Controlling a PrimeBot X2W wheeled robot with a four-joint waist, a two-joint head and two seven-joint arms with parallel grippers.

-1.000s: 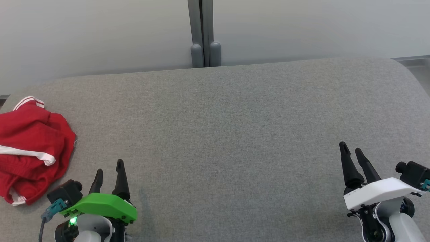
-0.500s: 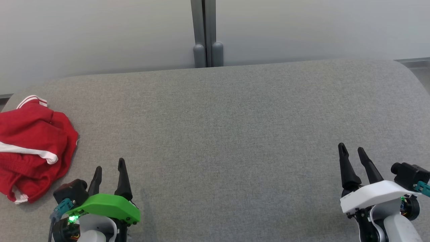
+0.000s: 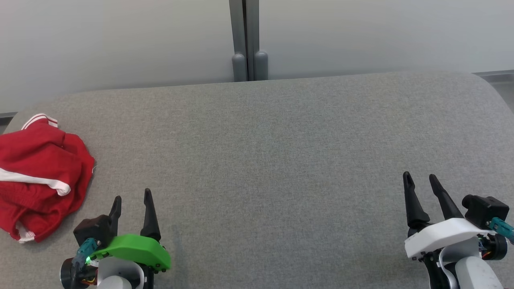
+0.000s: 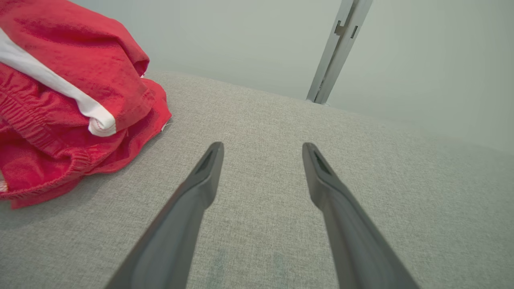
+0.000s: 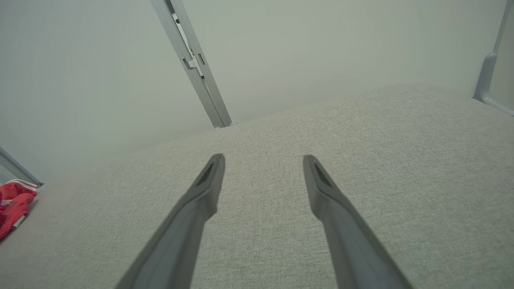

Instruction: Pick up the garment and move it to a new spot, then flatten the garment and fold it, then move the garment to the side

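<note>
Both grippers over grey pad, jaws spread, nothing held; garment crumpled left of the left jaws.

Near: left gripper (image 3: 132,194), green shell, jaws apart, bare pad (image 3: 257,160) between and ahead of its tips. Also near: right gripper (image 3: 419,174), white shell, jaws apart too, bare pad between them, well apart from left gripper. Next out: garment (image 3: 40,176), red with white stripes, bunched in a heap, near the left jaws on their left and slightly ahead, not touching; well away from the right jaws. Left wrist view: garment (image 4: 60,100) up-left of the spread tips, elastic band and white hem showing. Right wrist view: garment (image 5: 12,204) far left of the tips. Far, beyond both jaws: pad's far edge, then pale wall (image 3: 120,40) with grey post (image 3: 245,40).
</note>
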